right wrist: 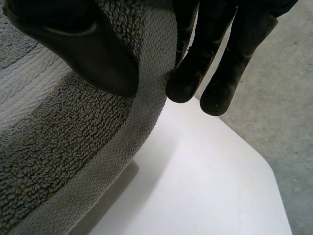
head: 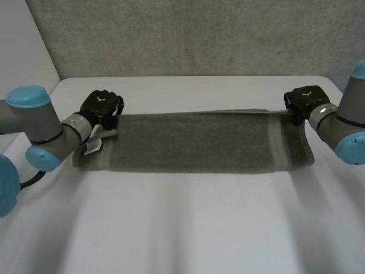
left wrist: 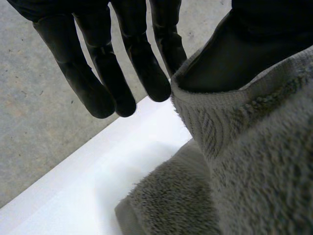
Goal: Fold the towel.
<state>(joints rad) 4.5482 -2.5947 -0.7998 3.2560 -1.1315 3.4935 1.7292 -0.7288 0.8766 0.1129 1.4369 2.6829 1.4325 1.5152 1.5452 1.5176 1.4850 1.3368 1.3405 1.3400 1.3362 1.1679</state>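
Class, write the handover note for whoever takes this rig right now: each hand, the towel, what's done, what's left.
Left hand: pinching the far left corner of the towel against its thumb.
Right hand: pinching the far right corner.
Towel: stretched across the white table between them.
Done: both corners gripped, held off the table.
Remaining: probably carry the far edge to the near edge, then release.

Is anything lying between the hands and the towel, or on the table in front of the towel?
Nothing visible does. The left hand and right hand pinch the towel at its far corners; no object lies on the table.
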